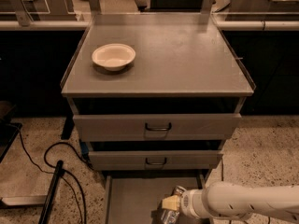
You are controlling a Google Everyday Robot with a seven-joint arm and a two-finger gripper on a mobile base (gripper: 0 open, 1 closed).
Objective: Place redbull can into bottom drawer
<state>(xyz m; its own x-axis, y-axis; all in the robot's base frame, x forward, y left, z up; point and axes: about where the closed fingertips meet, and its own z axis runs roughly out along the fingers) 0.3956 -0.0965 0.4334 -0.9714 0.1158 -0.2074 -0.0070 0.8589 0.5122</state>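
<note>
Bowl and cables
A cream bowl [113, 56] sits left on the grey tabletop [187, 55]; black cables [45, 158] loop over the speckled floor [266, 143], well left of the hand [169, 208] at the bottom edge.
</note>
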